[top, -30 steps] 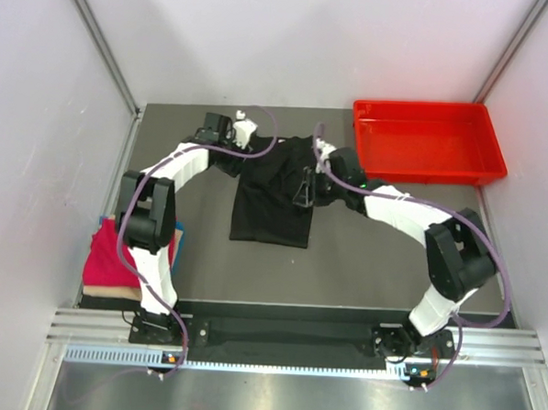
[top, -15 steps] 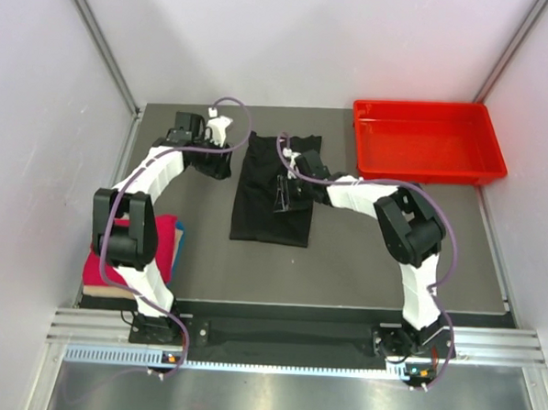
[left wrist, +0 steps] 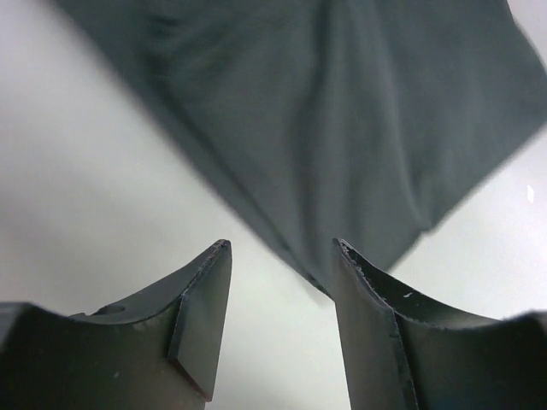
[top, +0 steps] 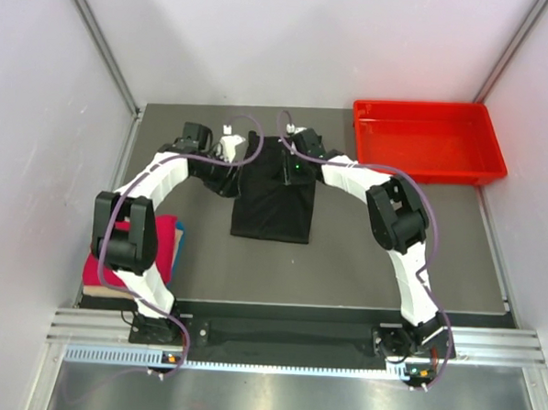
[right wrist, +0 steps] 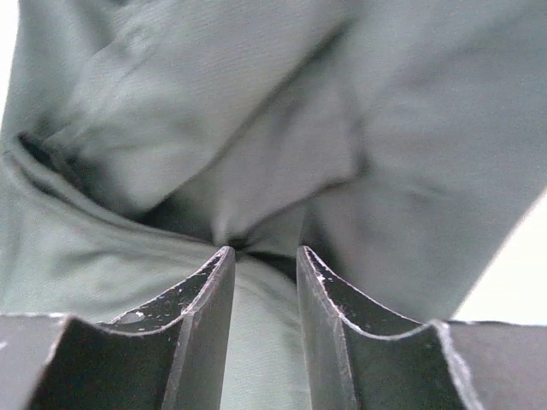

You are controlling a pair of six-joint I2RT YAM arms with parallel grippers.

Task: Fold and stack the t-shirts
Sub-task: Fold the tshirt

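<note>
The black t-shirt (top: 274, 210) lies on the table (top: 363, 256), a little toward the far edge and about midway between the left and right edges. It is folded into a tidy upright rectangle, its long sides running from far to near.

The left gripper (top: 225, 179) sits just beside the shirt's left edge, about halfway down it. In the left wrist view the left gripper (left wrist: 282, 248) has its jaws spread wide with nothing between them but bare table. A corner of the black cloth (left wrist: 342, 128) comes down to just ahead of the right-hand finger; whether it touches is unclear.

The right gripper (top: 288, 174) is down on the far part of the shirt, toward its middle. In the right wrist view the right gripper (right wrist: 263, 250) has its jaws drawn close together. A puckered gather of the black cloth (right wrist: 214, 102) lies loose at the tips, and creases run out from that spot.

A red t-shirt (top: 162, 245) lies at the near-left corner of the table, partly hidden under the left arm, with a blue edge (top: 179, 241) showing along its right side.

A red plastic tray (top: 422, 106) stands at the far-right corner, well apart from the black shirt
</note>
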